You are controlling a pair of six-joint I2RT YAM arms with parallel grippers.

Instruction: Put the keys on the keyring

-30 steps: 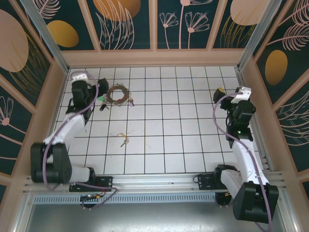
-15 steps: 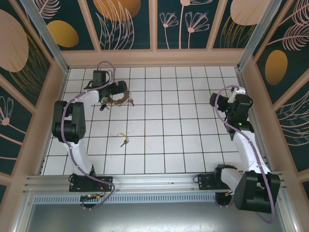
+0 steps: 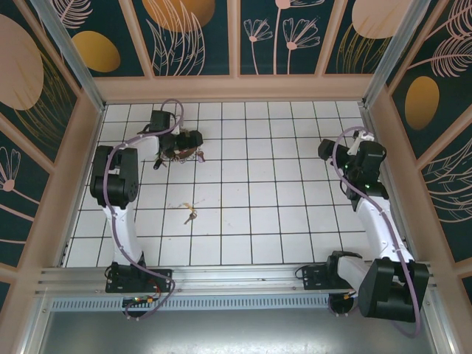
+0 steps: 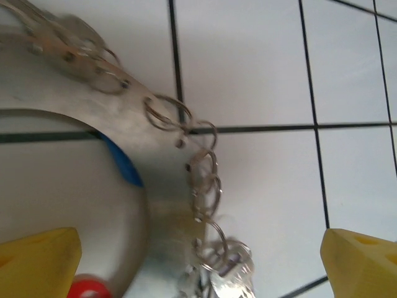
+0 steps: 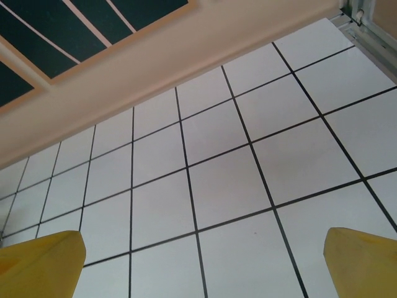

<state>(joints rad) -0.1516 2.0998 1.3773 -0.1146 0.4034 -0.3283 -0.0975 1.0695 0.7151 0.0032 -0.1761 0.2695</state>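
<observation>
Left gripper [image 4: 198, 262]: jaws wide, empty, low over keyring [image 4: 133, 102], far left. Risk: closure here snags small rings [image 4: 203, 180], drags keyring. Right gripper [image 5: 205, 261]: wide, empty, far right.

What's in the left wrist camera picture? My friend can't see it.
A wide silvery metal keyring strung with small wire loops lies close up on white floor tiles. Two yellow fingertips sit apart at the bottom corners.

Bright even light, faint shadows, keyring [image 4: 133, 112] blurred at left wrist, overhead sharp
</observation>
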